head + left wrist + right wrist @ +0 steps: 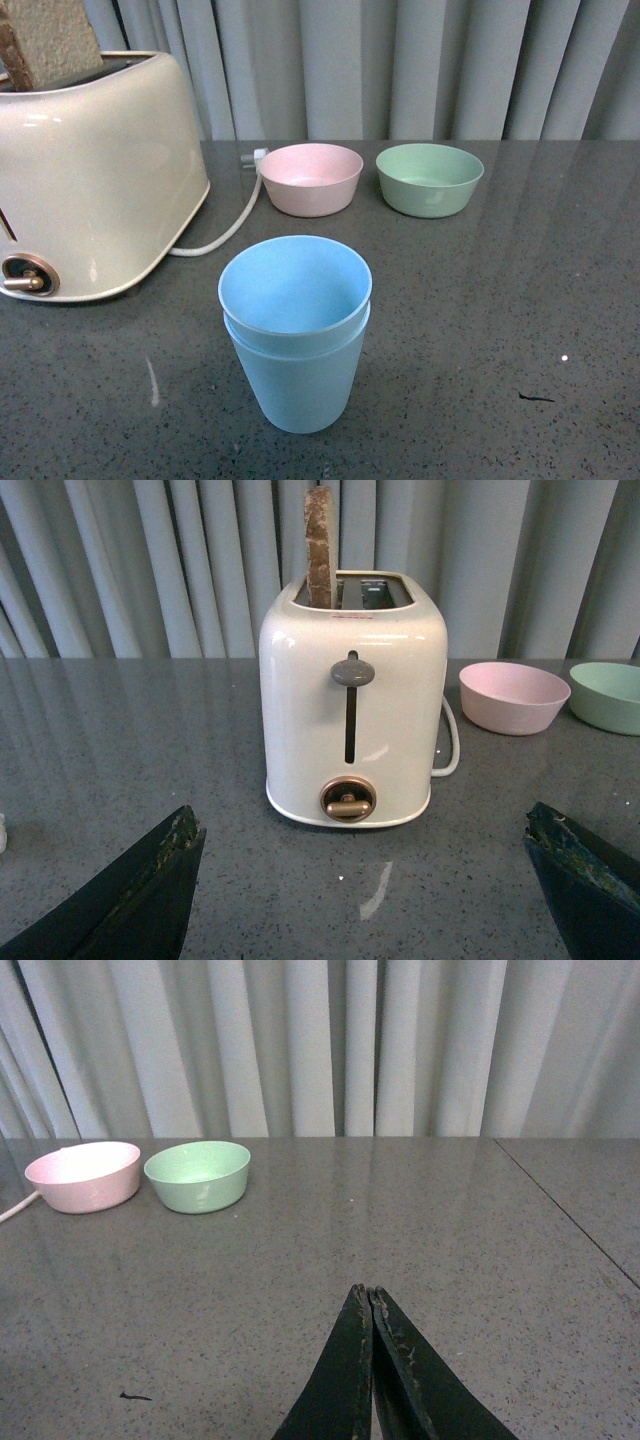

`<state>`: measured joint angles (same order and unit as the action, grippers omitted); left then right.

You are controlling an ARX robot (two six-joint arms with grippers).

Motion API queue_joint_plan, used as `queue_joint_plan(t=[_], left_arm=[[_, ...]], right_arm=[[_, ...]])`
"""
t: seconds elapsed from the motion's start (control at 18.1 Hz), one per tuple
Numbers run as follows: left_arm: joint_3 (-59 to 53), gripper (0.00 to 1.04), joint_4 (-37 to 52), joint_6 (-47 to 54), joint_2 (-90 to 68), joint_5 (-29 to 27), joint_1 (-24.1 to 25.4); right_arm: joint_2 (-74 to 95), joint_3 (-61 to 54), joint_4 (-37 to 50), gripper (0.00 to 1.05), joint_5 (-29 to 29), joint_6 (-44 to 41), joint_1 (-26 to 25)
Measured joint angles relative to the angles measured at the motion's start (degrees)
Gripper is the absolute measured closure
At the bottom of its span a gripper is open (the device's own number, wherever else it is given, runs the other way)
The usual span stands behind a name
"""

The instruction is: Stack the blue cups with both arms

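The two blue cups (296, 335) stand upright, one nested inside the other, on the grey table in the front view, near the front middle. Neither arm shows in the front view. In the left wrist view my left gripper (365, 825) is open and empty, its fingers (150, 890) wide apart, facing the toaster. In the right wrist view my right gripper (367, 1292) is shut with nothing between its fingers, low over bare table. The cups show in neither wrist view.
A cream toaster (90, 170) with a slice of bread stands at the left, its white cord (225, 235) trailing right; it also shows in the left wrist view (350, 710). A pink bowl (311, 178) and a green bowl (430, 178) sit at the back. Curtains hang behind the table.
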<state>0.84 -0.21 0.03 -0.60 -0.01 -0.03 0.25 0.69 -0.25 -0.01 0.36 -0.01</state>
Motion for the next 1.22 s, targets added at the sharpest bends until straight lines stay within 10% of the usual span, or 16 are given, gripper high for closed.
queue_joint_plan(t=[0.22, 0.44, 1.22], left_arm=[[0.0, 0.07, 0.0, 0.0, 0.0, 0.0, 0.0], [0.0, 0.07, 0.0, 0.0, 0.0, 0.0, 0.0], [0.0, 0.07, 0.0, 0.0, 0.0, 0.0, 0.0]], right_arm=[[0.0, 0.0, 0.0, 1.02, 0.0, 0.0, 0.0], [0.0, 0.0, 0.0, 0.07, 0.0, 0.0, 0.0], [0.0, 0.0, 0.0, 0.07, 0.0, 0.0, 0.0]])
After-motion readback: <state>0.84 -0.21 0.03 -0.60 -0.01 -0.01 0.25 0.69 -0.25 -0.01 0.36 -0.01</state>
